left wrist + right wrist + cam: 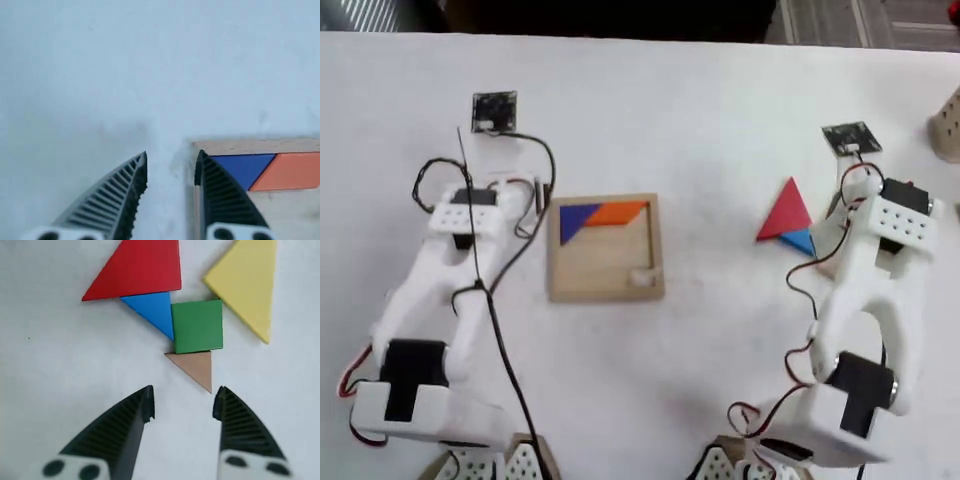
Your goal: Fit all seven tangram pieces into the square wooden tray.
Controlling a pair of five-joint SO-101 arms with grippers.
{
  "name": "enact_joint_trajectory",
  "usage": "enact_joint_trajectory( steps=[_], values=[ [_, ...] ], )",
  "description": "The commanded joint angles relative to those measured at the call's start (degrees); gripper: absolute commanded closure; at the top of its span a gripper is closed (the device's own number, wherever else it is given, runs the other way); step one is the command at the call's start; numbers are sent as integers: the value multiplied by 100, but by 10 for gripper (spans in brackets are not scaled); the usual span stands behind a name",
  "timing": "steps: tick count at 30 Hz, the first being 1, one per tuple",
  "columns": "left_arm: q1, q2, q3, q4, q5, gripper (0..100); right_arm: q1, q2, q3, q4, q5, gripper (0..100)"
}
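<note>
A: As seen from high, where was the tray [605, 292]?
B: Mid-table, blue piece [575, 218] and orange piece [620, 211] inside, along its far edge.
A: Left wrist view?
B: Left gripper [172, 154] gaped empty, straddling its corner.
A: Right wrist view?
B: Right gripper [185, 390] gaped empty near the tan triangle [195, 367].

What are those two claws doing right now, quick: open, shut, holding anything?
Left gripper: open, holding nothing, at a corner of the wooden tray.
Right gripper: open, holding nothing, just short of the tan triangle.
</note>
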Motion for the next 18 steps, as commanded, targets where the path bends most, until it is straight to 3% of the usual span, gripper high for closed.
enact_joint_trajectory(
  steps=[1,9,18],
  values=[
    [127,-259,185,-545,-273,827,-189,259,-211,-233,-281,778],
    [127,-259,237,-730,-299,827,-242,884,-290,-1130,-273,735],
    [163,66,-18,-703,-299,827,-145,2141,-1600,-884,-273,736]
  ],
)
